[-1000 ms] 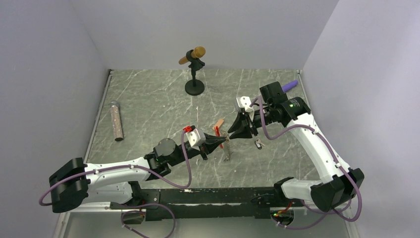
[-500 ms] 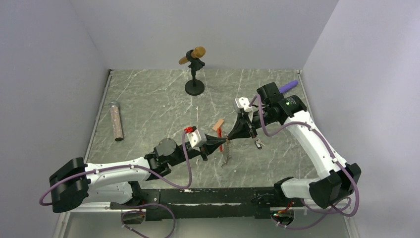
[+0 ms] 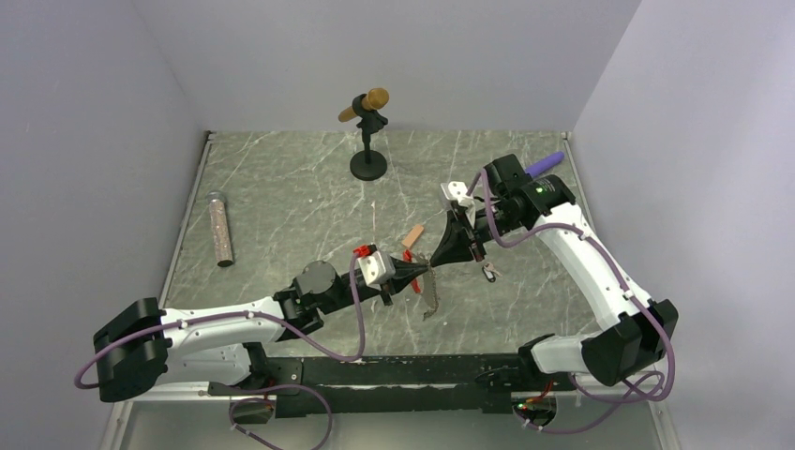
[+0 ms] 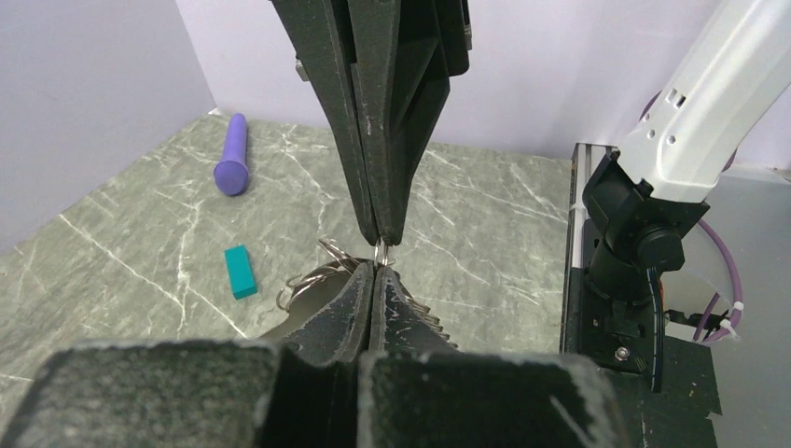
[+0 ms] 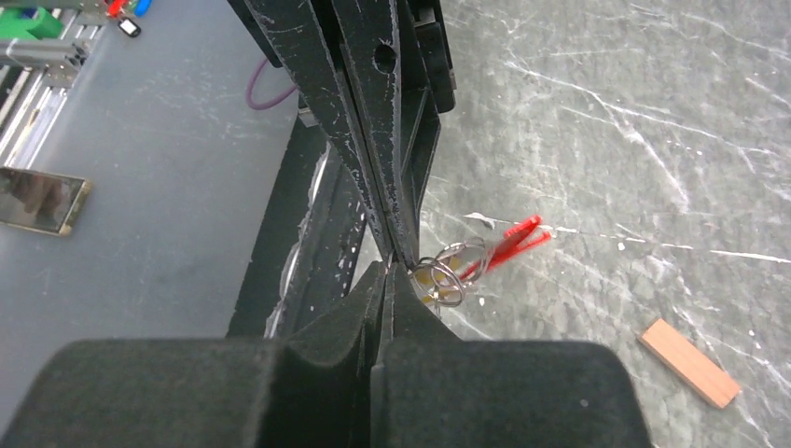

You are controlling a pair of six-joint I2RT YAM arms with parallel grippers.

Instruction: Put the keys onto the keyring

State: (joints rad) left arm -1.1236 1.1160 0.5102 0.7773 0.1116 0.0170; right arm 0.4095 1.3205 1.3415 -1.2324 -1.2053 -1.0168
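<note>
Keyring: the keyring hung at the tips of both my claws, its silvery loops just beside the meeting point. Its chain dangled below them and its red clip sat just past them.
Left claw: my left claw was pressed together on a thin loop of the keyring.
Right claw: my right claw was also pressed together. As far as I could tell, it nipped the same small loop from the opposite side.
What changed: a second earlier my claws were apart, with the keyring at the left one only; the right had since come across until tip met tip.
Meaning: I judged the ring was gripped from both sides, ready to be pried open, with no key on it yet.
Keys: the keys lay on the counter beside my right claw, back from its tips, untouched.
Count, task things: one keyring; one dark speck of keys, too small to number.
Count, rest: one tan block beyond my left claw; one teal block and one purple cylinder off behind my right claw; one microphone stand; one tube.
</note>
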